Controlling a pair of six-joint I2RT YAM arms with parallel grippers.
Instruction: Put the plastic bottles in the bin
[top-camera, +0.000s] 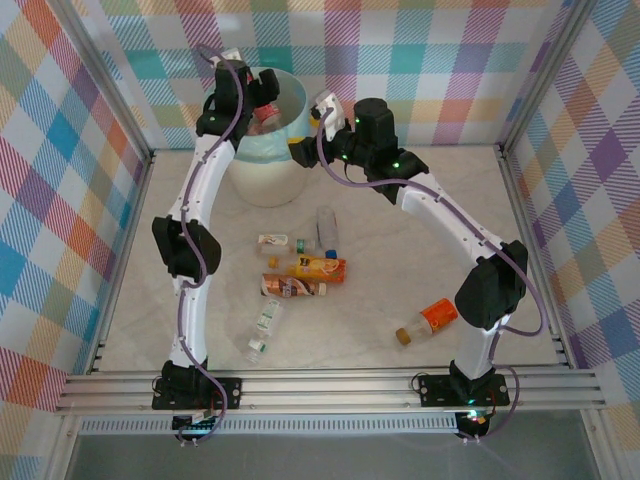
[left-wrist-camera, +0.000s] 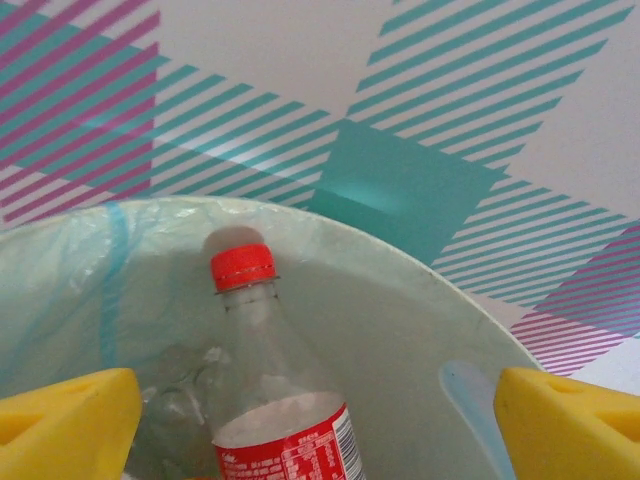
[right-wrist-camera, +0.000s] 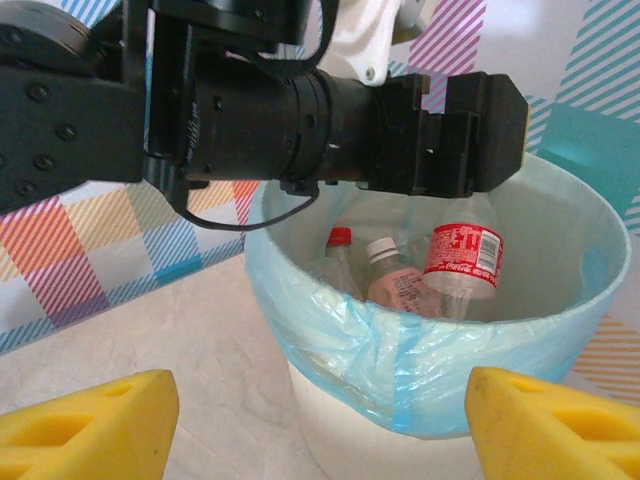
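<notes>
In my left wrist view, the red-capped bottle (left-wrist-camera: 270, 380) runs lengthwise up the frame inside the bin (left-wrist-camera: 400, 320), cap topmost and base cut off. The left jaws are wide apart, and the right jaws are apart too.

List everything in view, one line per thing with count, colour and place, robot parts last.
bin: one, cream-white with teal liner, far left of the table
bottles in the bin: at least three, clear, red or white caps, red or pink labels
bottles on the table: six, clear, orange, brown or white labels; five mid-table, one near right
table: one, pale
plaid panels: multicoloured, around the table
left tool: one, yellow, open above the bin
right tool: one, yellow, open, facing the bin
</notes>
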